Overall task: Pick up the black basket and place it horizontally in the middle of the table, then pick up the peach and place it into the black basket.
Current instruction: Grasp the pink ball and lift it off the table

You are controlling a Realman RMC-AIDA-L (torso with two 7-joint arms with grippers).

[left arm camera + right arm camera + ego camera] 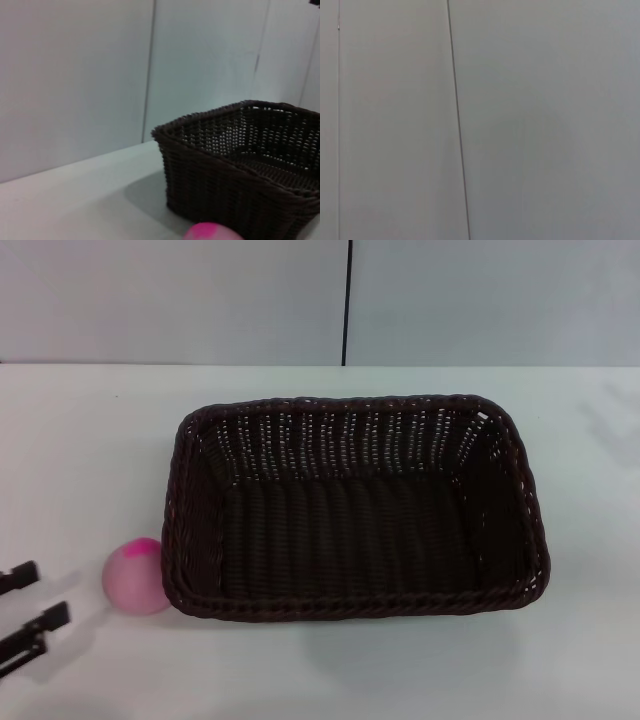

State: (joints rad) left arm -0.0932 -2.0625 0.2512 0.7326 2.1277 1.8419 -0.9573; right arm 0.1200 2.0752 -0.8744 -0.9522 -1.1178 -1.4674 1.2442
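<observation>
Left pincer [28, 612] spread apart, holding nothing, near peach [137, 576].

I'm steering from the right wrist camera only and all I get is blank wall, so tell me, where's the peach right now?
Observer: The peach sits on the table, outside the black basket, right beside its left end wall.
Operator: Is anything in the basket?
Observer: No, its woven floor shows bare in the head view.
Operator: Which gripper is near the fruit?
Observer: The left gripper, at the table's left edge, fingers apart, a short gap from the peach.
Operator: And my right gripper?
Observer: It shows in no view.
</observation>
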